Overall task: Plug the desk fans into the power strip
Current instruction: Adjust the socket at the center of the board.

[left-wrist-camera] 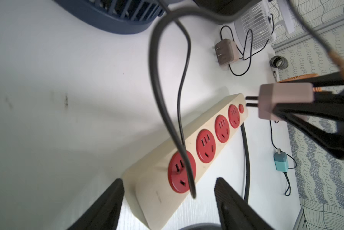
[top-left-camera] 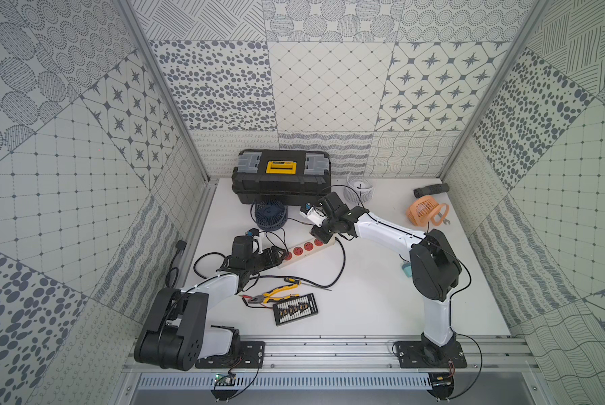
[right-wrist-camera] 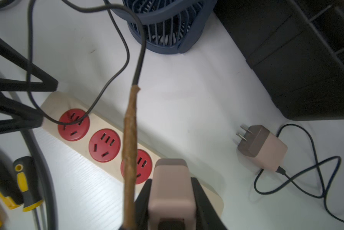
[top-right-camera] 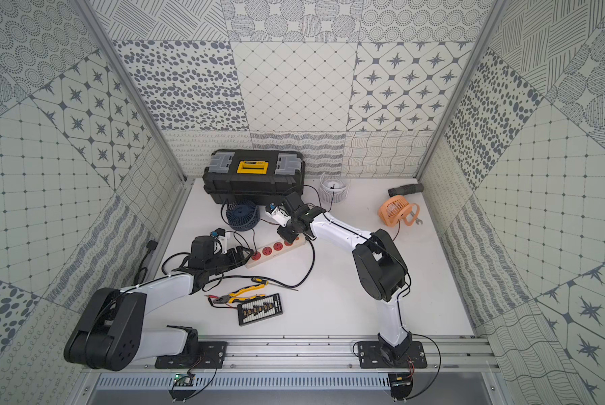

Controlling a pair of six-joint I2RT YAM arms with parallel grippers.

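Right claw (right-wrist-camera: 171, 190) clamps pink plug (left-wrist-camera: 284, 101) over power strip (left-wrist-camera: 153, 199); left claw (left-wrist-camera: 169, 180) gapes astride its end.

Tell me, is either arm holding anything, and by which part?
The right gripper grips the pink plug adapter by its body sides; left gripper holds nothing.

matt cream plastic power strip (left-wrist-camera: 147, 201), smooth red sockets (left-wrist-camera: 206, 146), smooth white table (left-wrist-camera: 67, 59).
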